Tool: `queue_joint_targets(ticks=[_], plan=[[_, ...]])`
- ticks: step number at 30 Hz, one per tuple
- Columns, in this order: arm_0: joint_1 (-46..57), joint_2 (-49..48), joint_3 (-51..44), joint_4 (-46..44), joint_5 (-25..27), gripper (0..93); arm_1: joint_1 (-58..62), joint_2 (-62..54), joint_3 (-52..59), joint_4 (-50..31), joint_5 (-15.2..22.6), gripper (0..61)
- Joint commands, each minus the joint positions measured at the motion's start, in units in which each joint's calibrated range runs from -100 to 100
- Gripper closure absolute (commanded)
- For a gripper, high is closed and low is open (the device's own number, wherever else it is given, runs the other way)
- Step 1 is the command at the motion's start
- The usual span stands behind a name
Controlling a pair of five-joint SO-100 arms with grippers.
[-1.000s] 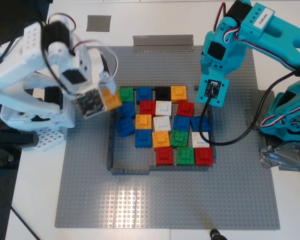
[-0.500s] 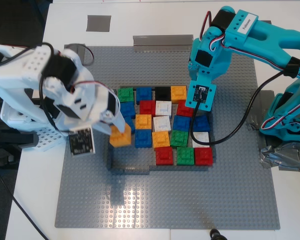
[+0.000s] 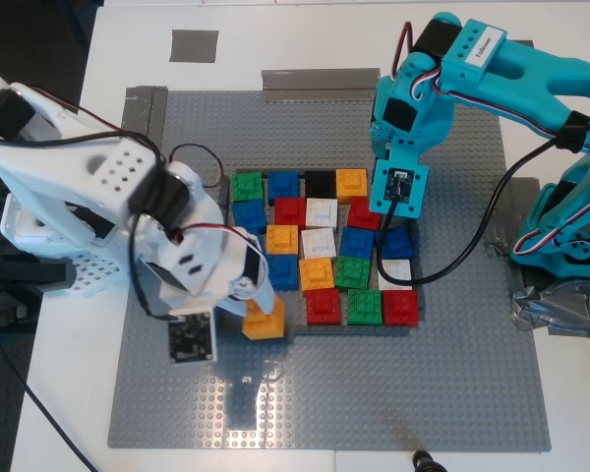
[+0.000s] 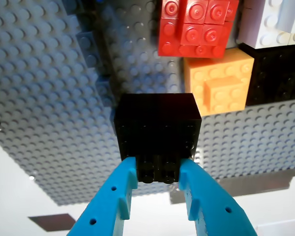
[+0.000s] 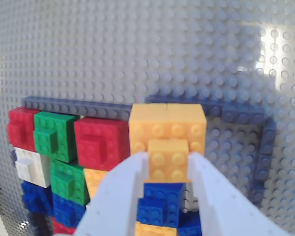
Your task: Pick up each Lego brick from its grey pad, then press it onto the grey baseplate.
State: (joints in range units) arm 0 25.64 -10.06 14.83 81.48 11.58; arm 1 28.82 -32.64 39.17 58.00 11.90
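My second gripper (image 5: 168,158), on the white arm at the exterior view's left (image 3: 259,307), is shut on the orange brick (image 3: 265,321) (image 5: 168,132). It holds the brick at the front row of the dark-grey frame (image 3: 238,334) on the grey baseplate (image 3: 374,393). Whether the brick touches the plate I cannot tell. My first gripper (image 4: 157,171), on the teal arm (image 3: 395,211), is shut on the black brick (image 4: 157,123) over the baseplate beside the filled bricks. In the exterior view that brick is hidden under the arm. One grey pad (image 3: 194,44) lies on the white table at the back left.
Several red, blue, green, white, orange and black bricks (image 3: 320,246) fill the back part of the frame. A long grey tape strip (image 3: 322,83) lies at the plate's back edge. The arm bases stand at both sides, with a black cable (image 3: 462,261) looping over the plate.
The second gripper has carried the orange brick from beside the frame's left side forward to its front row. The first gripper shifted left and lower a second ago, then held still.
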Motion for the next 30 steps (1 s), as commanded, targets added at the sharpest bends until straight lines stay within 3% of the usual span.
queue_joint_targets(ticks=[1,16,30], plan=[[0.2,-0.2,-0.2,-1.2,0.3,92.7,-2.2,4.2,-2.7,-3.2,-1.1,61.2],[0.7,4.1,-0.6,-1.4,0.3,92.7,-6.9,8.4,-2.8,-5.3,-4.7,61.2],[0.4,4.8,-0.2,-1.4,0.2,92.7,-9.1,12.7,-2.2,-8.5,-5.5,61.2]])
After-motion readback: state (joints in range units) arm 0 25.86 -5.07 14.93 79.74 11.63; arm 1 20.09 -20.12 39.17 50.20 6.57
